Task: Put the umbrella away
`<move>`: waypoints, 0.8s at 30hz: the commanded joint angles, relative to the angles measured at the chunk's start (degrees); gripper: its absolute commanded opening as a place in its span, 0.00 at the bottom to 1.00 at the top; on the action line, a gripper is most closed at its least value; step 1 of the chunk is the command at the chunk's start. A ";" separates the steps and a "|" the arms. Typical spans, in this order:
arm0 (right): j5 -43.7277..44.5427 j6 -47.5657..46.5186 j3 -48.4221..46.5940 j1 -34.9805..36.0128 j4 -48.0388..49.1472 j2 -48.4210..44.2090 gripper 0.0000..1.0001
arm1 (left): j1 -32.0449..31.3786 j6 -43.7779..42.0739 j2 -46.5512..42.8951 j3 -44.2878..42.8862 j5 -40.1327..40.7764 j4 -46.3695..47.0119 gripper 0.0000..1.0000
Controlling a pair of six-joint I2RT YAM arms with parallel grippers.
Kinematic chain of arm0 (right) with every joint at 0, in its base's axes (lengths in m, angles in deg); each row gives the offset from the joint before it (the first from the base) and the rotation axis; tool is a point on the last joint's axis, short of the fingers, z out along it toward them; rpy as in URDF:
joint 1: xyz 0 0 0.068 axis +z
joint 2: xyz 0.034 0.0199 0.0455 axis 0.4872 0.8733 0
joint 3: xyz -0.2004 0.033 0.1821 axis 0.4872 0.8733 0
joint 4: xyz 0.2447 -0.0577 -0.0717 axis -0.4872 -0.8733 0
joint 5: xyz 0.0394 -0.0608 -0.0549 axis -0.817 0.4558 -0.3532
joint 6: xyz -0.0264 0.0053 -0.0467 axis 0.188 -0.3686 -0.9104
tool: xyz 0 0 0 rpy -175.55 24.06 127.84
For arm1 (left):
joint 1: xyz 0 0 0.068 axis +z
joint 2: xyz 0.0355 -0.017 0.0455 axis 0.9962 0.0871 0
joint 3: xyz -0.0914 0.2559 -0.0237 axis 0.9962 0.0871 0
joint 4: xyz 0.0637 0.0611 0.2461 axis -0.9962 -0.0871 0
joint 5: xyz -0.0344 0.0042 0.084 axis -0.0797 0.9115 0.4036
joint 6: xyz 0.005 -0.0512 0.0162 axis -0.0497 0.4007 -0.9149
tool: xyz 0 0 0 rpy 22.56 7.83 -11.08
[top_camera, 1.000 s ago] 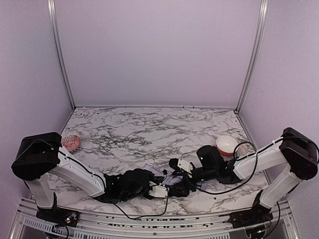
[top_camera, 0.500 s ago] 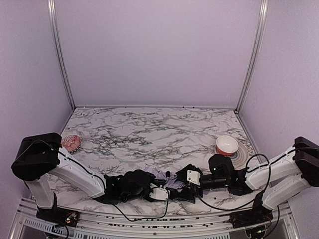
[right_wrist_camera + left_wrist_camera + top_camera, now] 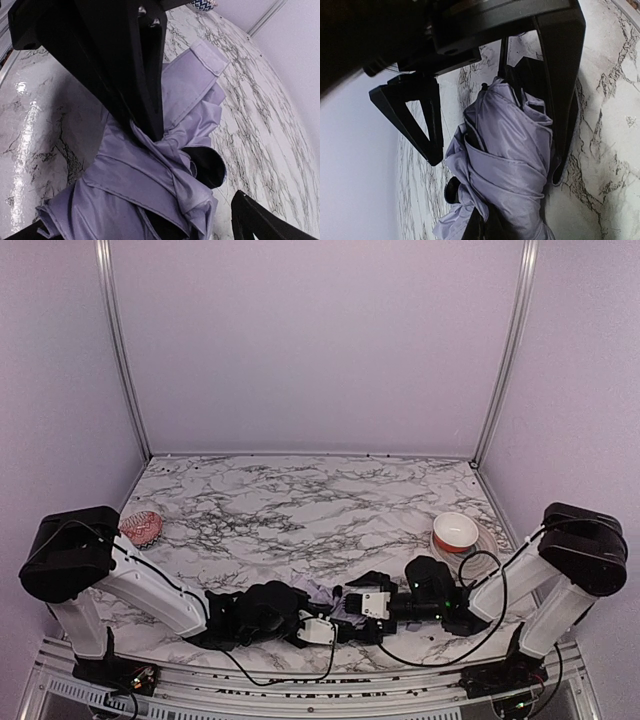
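Right gripper (image 3: 494,167) has barely changed place since the earlier frames. Its jaws stand wide apart, straddling the umbrella (image 3: 510,145), one finger against the fabric. Left gripper (image 3: 154,129) is closed, pinching a fold of fabric. Umbrella lies bunched on the table (image 3: 612,125) near the front edge, between both arms. Shaft and handle cannot be made out; overhead, the arms cover most of it.

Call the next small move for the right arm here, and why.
Probably close the right gripper. Its jaws stand wide open on either side of the bunched umbrella, while the left gripper is shut, pinching a fold of fabric. A second grip seems needed before gathering it up.
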 commanded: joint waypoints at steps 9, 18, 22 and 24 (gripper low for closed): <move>-5.73 -4.33 -7.92 0.22 8.66 12.92 0.59 | 0.37 0.81 3.10 3.68 -5.66 -17.83 0.00; -4.81 -2.58 -5.61 0.13 12.01 10.50 0.22 | 1.34 3.48 -2.14 5.23 -4.33 -16.14 0.00; -4.17 -2.36 -5.41 0.05 11.69 9.12 0.14 | 1.43 5.75 -6.56 7.08 -1.44 -12.21 0.05; -4.33 -2.60 -5.52 -0.02 11.37 8.75 0.09 | 1.41 6.59 -8.65 7.85 0.72 -10.28 0.12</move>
